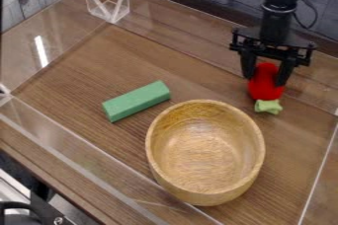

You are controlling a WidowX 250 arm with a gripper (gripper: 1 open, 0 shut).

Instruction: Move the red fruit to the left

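Observation:
The red fruit is a small strawberry lying on the wooden table at the right. Its light green cap points toward the front. My gripper comes straight down over it. The two black fingers stand close against the fruit's left and right sides, closing on it. The fruit still rests on the table surface.
A wooden bowl stands front centre, just in front and left of the fruit. A flat green block lies left of the bowl. Clear plastic walls fence the table, with a clear bracket at the back left.

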